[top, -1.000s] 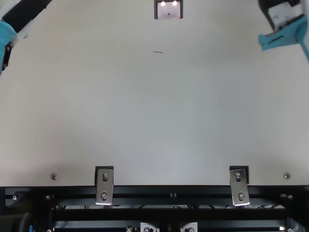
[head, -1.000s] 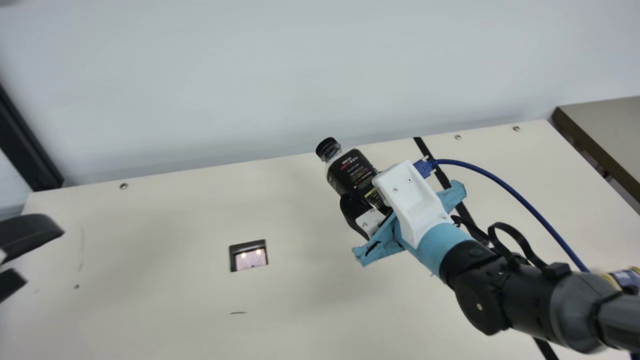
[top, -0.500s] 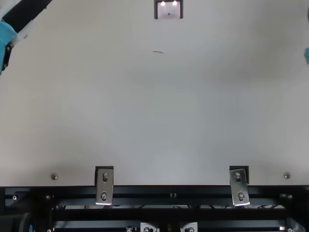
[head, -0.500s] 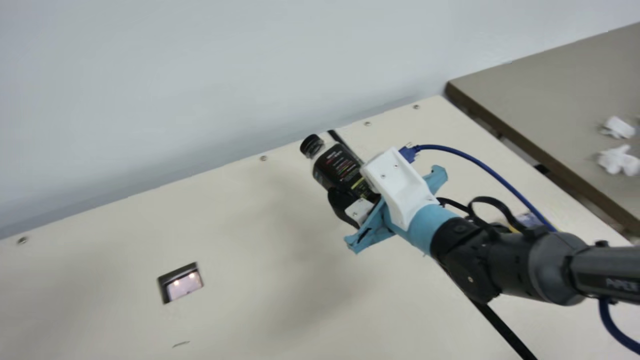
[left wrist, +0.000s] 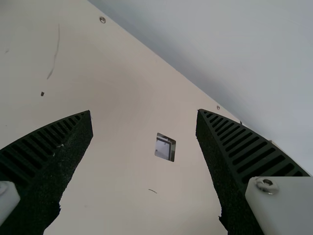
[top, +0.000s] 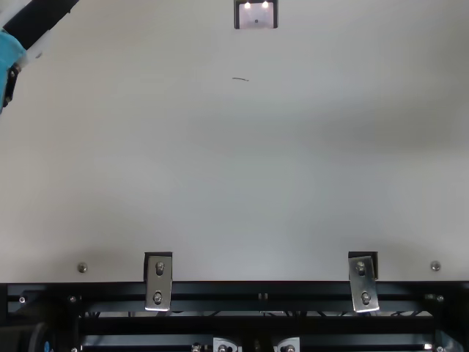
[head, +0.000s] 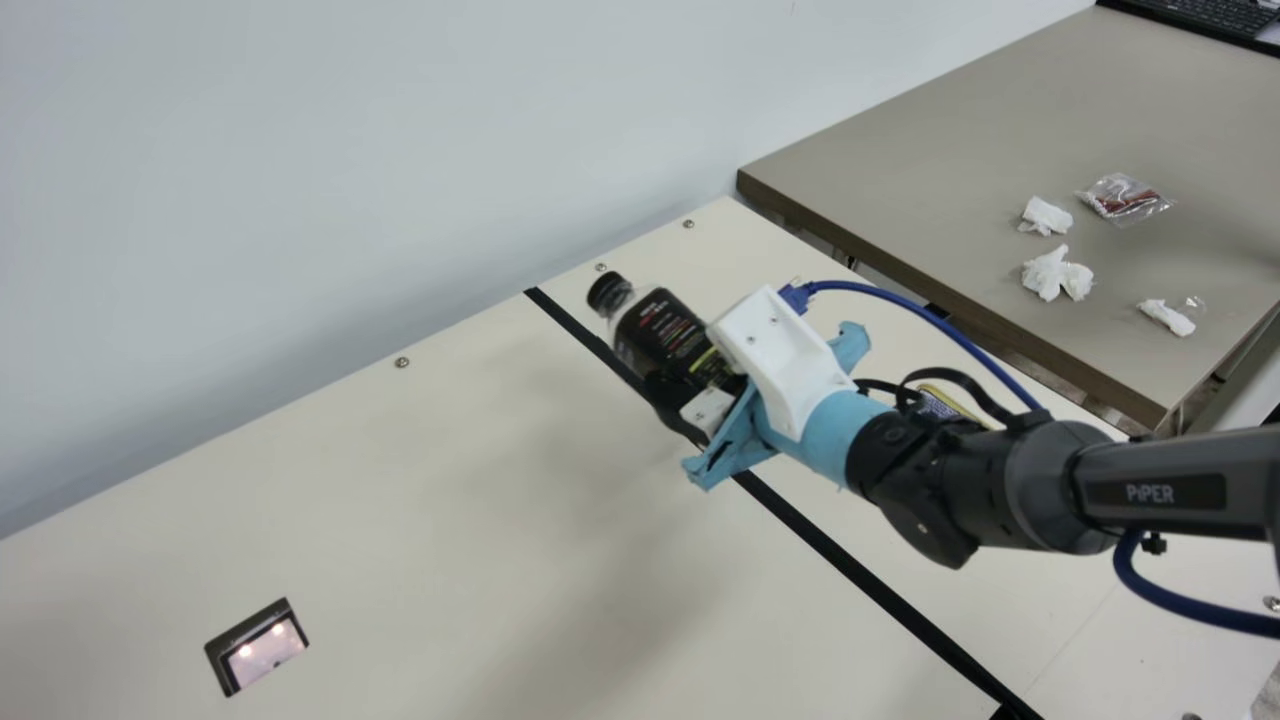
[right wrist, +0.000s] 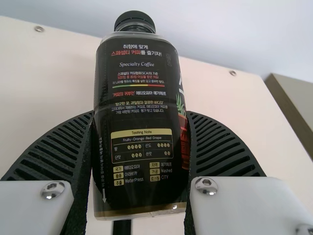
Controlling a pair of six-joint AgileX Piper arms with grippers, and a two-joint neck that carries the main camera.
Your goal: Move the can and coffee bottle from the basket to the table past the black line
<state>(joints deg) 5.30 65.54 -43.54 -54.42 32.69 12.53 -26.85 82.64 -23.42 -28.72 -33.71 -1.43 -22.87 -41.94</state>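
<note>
In the main view my right gripper (head: 700,396) holds the coffee bottle (head: 665,338), tilted, above the black line (head: 835,555). In the right wrist view the bottle (right wrist: 139,117) stands between the two fingers of my right gripper (right wrist: 141,122), touching both. A yellow-rimmed object, seemingly the can (head: 943,402), is partly hidden behind my right arm, on the table's far side of the line. My left gripper (top: 40,20) is at the top view's upper left corner; in the left wrist view, the fingers of my left gripper (left wrist: 144,115) are wide apart with nothing between them.
The cream table (head: 430,480) has a rectangular cut-out (head: 257,645). Beyond its right edge stands a grey-brown table (head: 930,170) with crumpled tissues (head: 1050,272) and a clear packet (head: 1125,198). A blue cable (head: 930,318) loops above my right arm.
The main camera has turned toward the right. My right arm has carried the bottle rightward, from left of the black line to above it, and has left the top view. My left arm has stayed still.
</note>
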